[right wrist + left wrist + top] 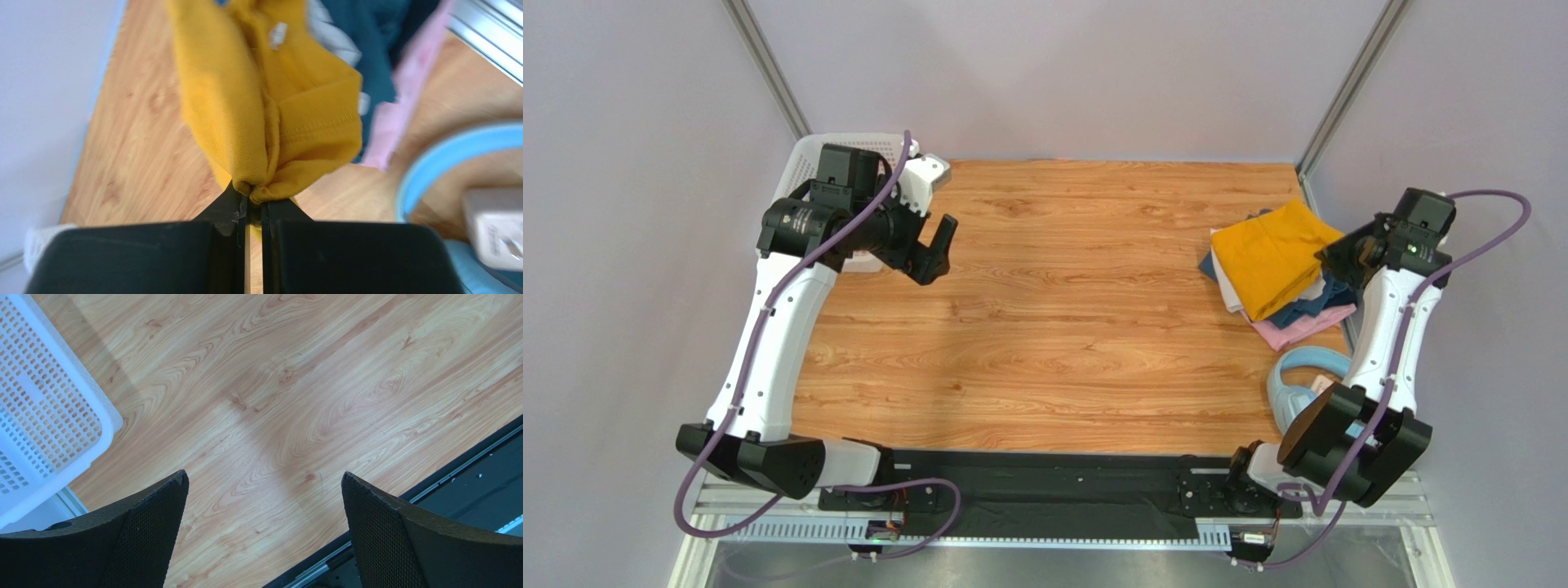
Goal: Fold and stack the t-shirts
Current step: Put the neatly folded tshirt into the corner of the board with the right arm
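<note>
Reaching along the right edge of the table [1075,331], the right arm bent over the pile. The right gripper [251,197] had its jaws pinching a bunched fold of the mustard-yellow shirt [245,92]. That shirt topped four t-shirts heaped near the far right corner, with one white shirt [331,43], one dark blue shirt [1308,303] and one pink shirt [1308,328]. The left arm stretched toward the far left corner. The left gripper [264,478] hung with jaws spread above bare wood beside one white mesh basket [55,416]. One pair of light-blue headphones [1293,374] lay just nearer than the pile.
</note>
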`<state>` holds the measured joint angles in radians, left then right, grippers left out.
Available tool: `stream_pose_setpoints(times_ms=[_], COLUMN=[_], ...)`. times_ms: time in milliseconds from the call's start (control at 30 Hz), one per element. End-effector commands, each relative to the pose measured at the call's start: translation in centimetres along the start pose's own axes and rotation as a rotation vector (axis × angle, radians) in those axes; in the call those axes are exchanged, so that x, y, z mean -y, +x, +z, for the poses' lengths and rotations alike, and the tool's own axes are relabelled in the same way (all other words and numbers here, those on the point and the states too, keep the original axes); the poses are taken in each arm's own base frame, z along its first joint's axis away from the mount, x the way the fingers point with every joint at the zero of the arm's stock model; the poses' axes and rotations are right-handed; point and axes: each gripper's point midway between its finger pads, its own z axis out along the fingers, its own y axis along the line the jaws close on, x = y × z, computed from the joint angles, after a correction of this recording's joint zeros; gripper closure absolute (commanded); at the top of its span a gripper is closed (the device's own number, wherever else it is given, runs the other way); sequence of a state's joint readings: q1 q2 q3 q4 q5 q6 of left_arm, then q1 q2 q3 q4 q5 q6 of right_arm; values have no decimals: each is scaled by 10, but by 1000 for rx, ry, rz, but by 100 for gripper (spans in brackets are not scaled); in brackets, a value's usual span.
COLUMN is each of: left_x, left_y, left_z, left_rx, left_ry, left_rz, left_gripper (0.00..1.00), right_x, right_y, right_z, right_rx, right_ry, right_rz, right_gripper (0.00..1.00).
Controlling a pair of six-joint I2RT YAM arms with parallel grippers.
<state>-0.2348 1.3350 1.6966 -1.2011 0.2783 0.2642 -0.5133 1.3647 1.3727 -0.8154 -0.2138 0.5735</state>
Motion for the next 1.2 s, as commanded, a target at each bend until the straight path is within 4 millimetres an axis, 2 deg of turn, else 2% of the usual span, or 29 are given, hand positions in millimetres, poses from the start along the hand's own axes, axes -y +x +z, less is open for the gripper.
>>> stream_pose_setpoints(times_ms=[0, 33, 167, 267, 300, 367, 400, 467, 600, 633, 800, 867, 900, 1000, 1033, 1133, 1167], left_x=[-3, -3, -2, -1, -1, -1, 0, 0, 0, -1, 1, 0, -1, 0, 0, 2, 2], left_y=[-8, -8, -12, -14, -15, -14, -13, -13, -13, -13, -15, -16, -17, -18, -18, -18, -18], left_z=[-15, -17, -22, -26, -26, -25, -25, -23, -21, -20, -19, -21, -20, -21, -20, -22, -22], left_rx=[35, 37, 40, 51, 52, 49, 44, 40, 36, 32, 24, 27, 25, 22, 15, 12, 9], left_ry=[-26, -27, -23, -24, -26, -21, -16, -13, -12, -10, 6, -2, -4, 0, 4, 18, 19], left_rz=[49, 51, 57, 60, 58, 56, 53, 50, 45, 43, 34, 36, 39, 34, 31, 27, 26], left_gripper=[0, 0, 0, 0, 0, 0, 0, 0, 0, 0, 0, 0, 0, 0, 0, 0, 0], right_x=[63, 65, 95, 109, 102, 101, 94, 86, 53, 34, -33, -51, -59, -60, -57, -53, -46], right_y=[-1, -1, 23, 49, 54, 61, 59, 54, 28, 22, 8, 6, 7, 18, 25, 29, 34], right_z=[-9, -5, 21, 40, 43, 49, 48, 42, 9, -1, -34, -37, -36, -9, 7, 34, 54], right_rx=[64, 75, -24, -160, -198, -247, -258, -247, -169, -145, -112, -136, -162, -243, -279, -305, -337], right_ry=[207, 194, 246, 242, 201, 187, 159, 135, 53, 9, -206, -274, -316, -311, -292, -288, -265], right_rz=[99, 116, 187, 239, 253, 273, 278, 266, 213, 183, 104, 111, 110, 115, 120, 139, 158], right_gripper=[100, 100, 100, 64, 39, 26, 14, 2, 0, 0, 0, 0, 0, 0, 0, 0, 0])
